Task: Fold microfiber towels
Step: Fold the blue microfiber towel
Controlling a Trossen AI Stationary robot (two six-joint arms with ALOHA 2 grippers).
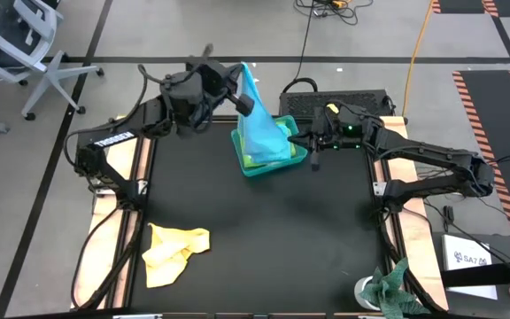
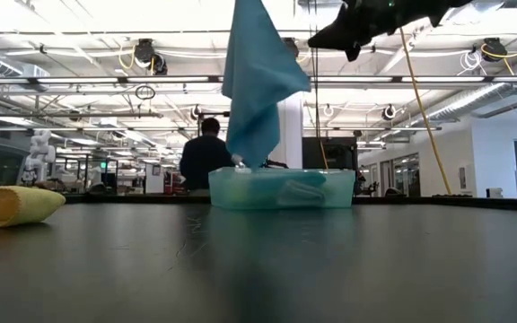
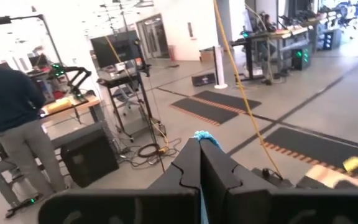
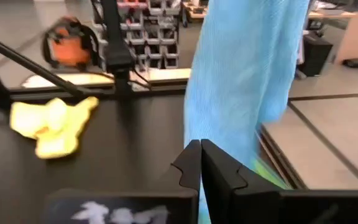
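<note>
left gripper (image 1: 243, 99) fingers pinch the blue towel (image 1: 259, 124) by a corner, hoisting it above the teal tray (image 1: 268, 166); right gripper (image 1: 312, 162) fingers pressed together, empty, beside tray.

Black table (image 1: 255, 230): teal tray (image 1: 268, 165), crumpled yellow towel (image 1: 173, 252)

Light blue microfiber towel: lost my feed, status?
Left gripper shut on light blue microfiber towel, lifted above teal plastic tray. Right gripper shut, empty. Nothing obstructing.
</note>
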